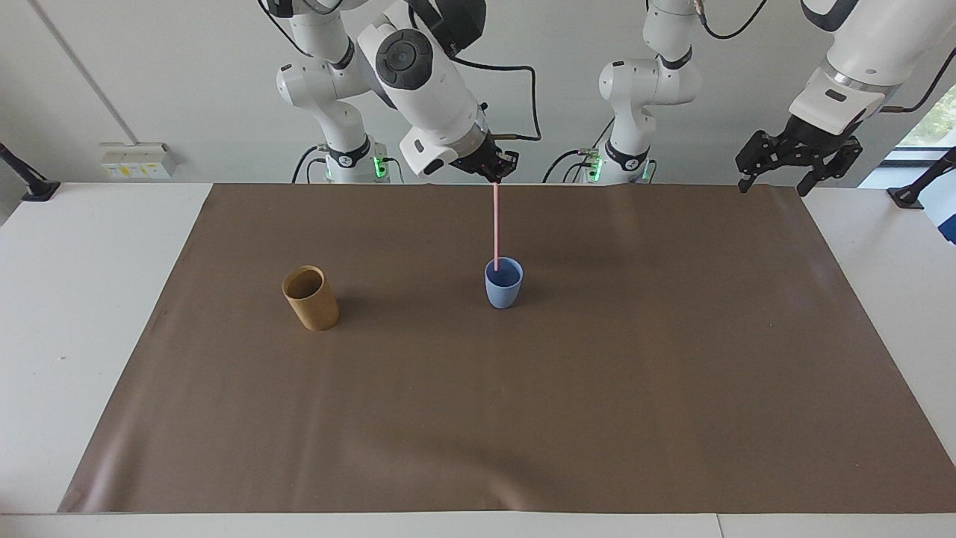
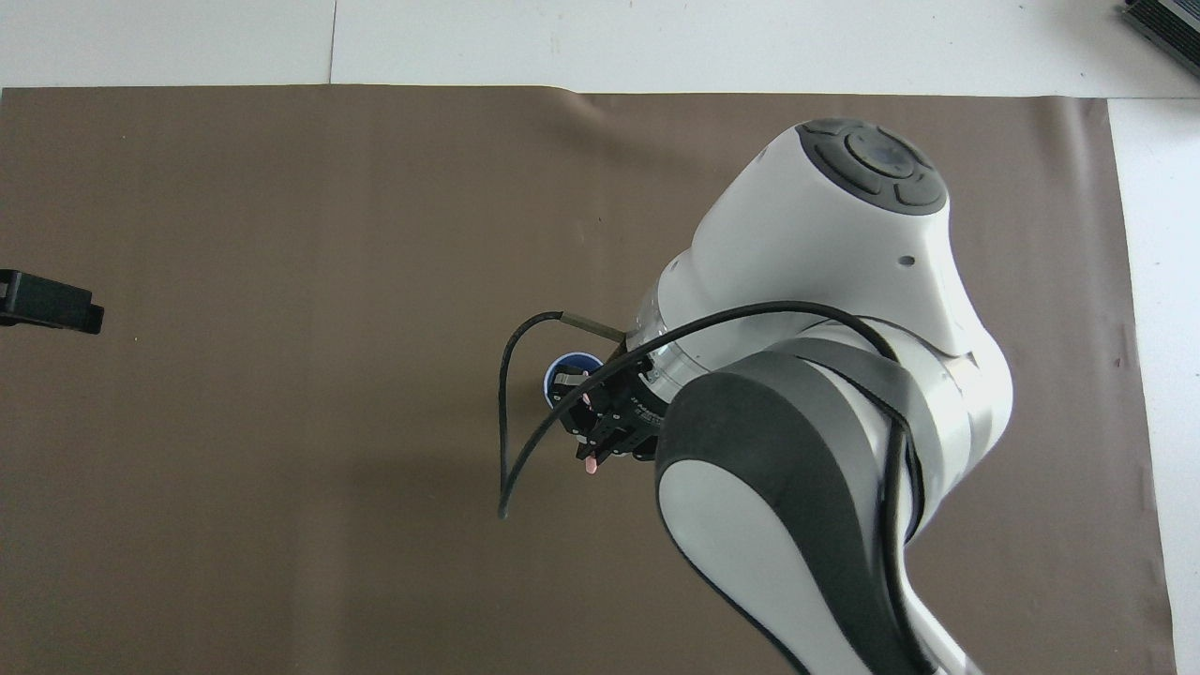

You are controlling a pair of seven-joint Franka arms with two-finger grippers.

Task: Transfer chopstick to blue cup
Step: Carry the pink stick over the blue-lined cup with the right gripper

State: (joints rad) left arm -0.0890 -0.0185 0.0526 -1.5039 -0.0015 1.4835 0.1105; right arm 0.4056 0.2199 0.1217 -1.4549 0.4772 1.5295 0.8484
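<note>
My right gripper (image 1: 494, 173) is shut on the top of the pale pink chopstick (image 1: 495, 224), which hangs almost straight down. Its lower tip shows at the mouth of the light-blue cup (image 1: 504, 288), which stands upright mid-mat. I cannot tell whether the tip touches the cup. In the overhead view the right arm covers most of the blue cup (image 2: 565, 360), and the chopstick's upper end (image 2: 589, 465) pokes out past the right gripper (image 2: 594, 427). My left gripper (image 1: 774, 185) waits open and holds nothing, in the air over the middle of the mat's edge at the left arm's end.
A tan wood-coloured cup (image 1: 311, 298) stands on the brown mat (image 1: 597, 388), beside the blue cup toward the right arm's end. A black cable (image 2: 511, 412) loops off the right wrist. One tip of the left gripper (image 2: 49, 307) shows at the overhead view's edge.
</note>
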